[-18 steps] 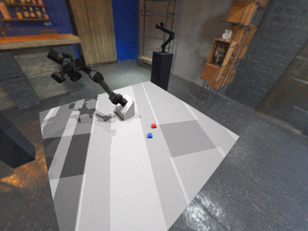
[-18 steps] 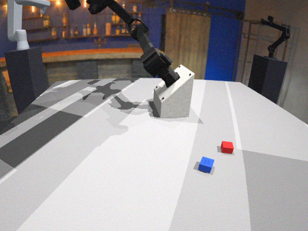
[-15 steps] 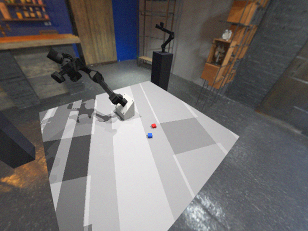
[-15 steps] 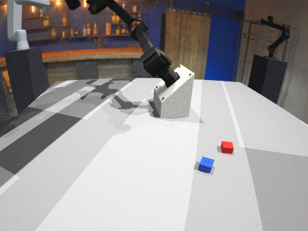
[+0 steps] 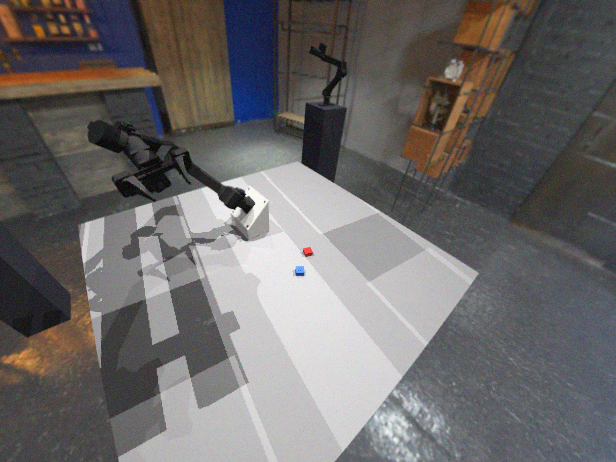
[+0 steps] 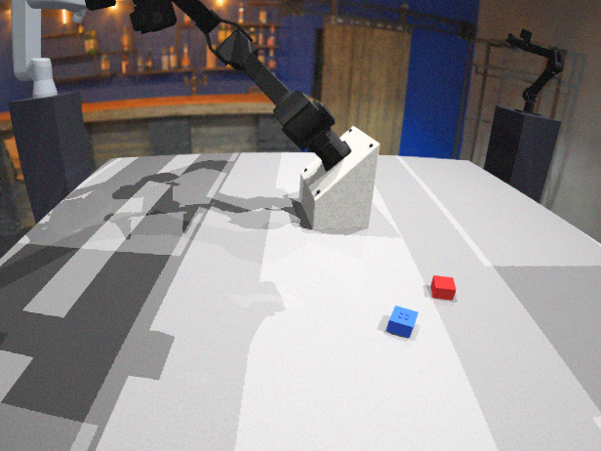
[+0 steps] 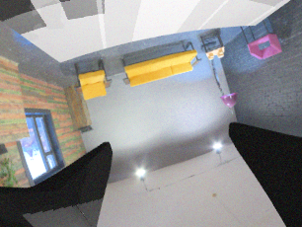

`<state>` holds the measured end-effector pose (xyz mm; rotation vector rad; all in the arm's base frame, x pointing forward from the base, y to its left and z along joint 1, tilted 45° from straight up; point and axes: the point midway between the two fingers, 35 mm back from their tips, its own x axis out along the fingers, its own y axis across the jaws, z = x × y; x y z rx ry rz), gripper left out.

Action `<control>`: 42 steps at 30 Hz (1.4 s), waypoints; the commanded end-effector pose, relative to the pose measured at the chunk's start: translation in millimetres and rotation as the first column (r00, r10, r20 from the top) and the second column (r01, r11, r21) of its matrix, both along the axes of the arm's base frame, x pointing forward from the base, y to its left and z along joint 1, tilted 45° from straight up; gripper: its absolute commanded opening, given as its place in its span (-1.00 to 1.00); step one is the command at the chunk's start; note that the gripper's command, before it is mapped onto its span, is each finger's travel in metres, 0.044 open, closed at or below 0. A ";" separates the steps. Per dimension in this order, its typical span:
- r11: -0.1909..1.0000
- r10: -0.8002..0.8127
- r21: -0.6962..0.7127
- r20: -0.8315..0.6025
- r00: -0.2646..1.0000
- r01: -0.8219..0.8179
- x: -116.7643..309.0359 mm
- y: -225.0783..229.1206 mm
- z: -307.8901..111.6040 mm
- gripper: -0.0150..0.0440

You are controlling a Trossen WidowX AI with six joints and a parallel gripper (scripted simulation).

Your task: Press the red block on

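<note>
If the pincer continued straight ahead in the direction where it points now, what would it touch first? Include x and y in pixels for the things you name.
The way looks free at first: the wrist view shows only open air between the fingertips of the pincer (image 5: 167,189) (image 7: 170,135). Far beyond lies a pale, lamp-lit surface, perhaps the first contact; its depth is unclear.

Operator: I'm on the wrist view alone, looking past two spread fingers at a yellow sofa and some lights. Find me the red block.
Observer: The red block lies on the table, apart from the blue block.
Operator: Tell me which way up the blue one is.
Observer: Its studs face up, with nothing on them.
Operator: Now place my gripper for me.
Observer: In the top view it hangs off to the left of the white mount, while both blocks lie to the right of it.
</note>
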<state>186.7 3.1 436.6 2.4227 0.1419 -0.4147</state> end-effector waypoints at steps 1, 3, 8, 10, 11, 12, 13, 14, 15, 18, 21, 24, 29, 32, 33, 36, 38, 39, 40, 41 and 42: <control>0.982 0.054 -0.167 -0.177 0.983 -0.084 54.6 11.3 -39.9 1.00; 0.954 0.083 -0.257 -0.272 0.959 -0.155 80.9 20.1 -63.8 1.00; 0.819 0.117 -0.429 -0.526 0.842 -0.382 132.4 42.8 -138.8 1.00; 0.739 0.118 -0.467 -0.620 0.776 -0.486 146.6 52.5 -171.5 1.00; 0.693 0.115 -0.479 -0.664 0.738 -0.539 152.3 57.2 -188.2 1.00; 0.644 0.110 -0.485 -0.707 0.699 -0.592 157.1 61.9 -205.2 1.00; 0.592 0.102 -0.485 -0.747 0.657 -0.643 161.0 66.5 -222.3 1.00; 0.537 0.095 -0.482 -0.782 0.617 -0.693 164.2 71.7 -238.2 1.00; 0.478 0.084 -0.473 -0.814 0.574 -0.740 166.7 76.7 -254.3 1.00; 0.289 0.037 -0.413 -0.897 0.441 -0.864 169.4 90.5 -302.9 1.00; 0.092 -0.034 -0.305 -0.952 0.303 -0.948 165.3 101.8 -351.1 1.00; -0.098 -0.132 -0.159 -0.976 0.171 -0.982 155.7 109.4 -398.1 1.00; -0.358 -0.345 0.150 -0.939 -0.018 -0.922 129.1 111.5 -471.2 1.00; -0.439 -0.453 0.313 -0.887 -0.094 -0.842 112.8 107.8 -500.1 1.00; -0.444 -0.461 0.325 -0.882 -0.099 -0.835 111.6 107.5 -502.0 1.00; -0.444 -0.461 0.325 -0.882 -0.099 -0.835 113.9 106.0 -500.3 1.00; -0.443 -0.461 0.325 -0.882 -0.099 -0.835 114.3 103.9 -502.4 1.00; -0.443 -0.461 0.326 -0.882 -0.100 -0.835 115.3 97.9 -508.6 1.00; -0.443 -0.461 0.326 -0.882 -0.099 -0.835 116.8 89.0 -517.5 1.00; -0.443 -0.462 0.325 -0.881 -0.098 -0.835 117.5 83.1 -523.2 1.00; -0.443 -0.462 0.325 -0.881 -0.098 -0.835 117.7 81.1 -525.0 1.00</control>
